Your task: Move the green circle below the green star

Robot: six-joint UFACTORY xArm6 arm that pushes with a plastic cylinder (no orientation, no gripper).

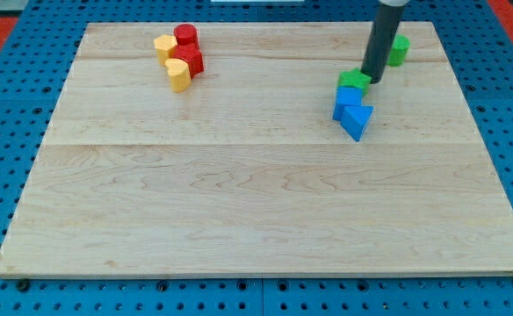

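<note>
The green circle (399, 50) stands near the board's top right, partly hidden behind the dark rod. The green star (354, 82) lies lower and to the left of it, touching the top of a blue cube (345, 99). My tip (373, 81) rests at the star's right edge, between the star and the circle. The rod rises from there out of the view's top.
A blue triangle (357, 120) sits just below and right of the blue cube. At the top left is a cluster: a red cylinder (184, 37), a yellow block (164, 46), a red block (189, 60) and a yellow heart (178, 75). The wooden board (256, 202) lies on a blue pegboard.
</note>
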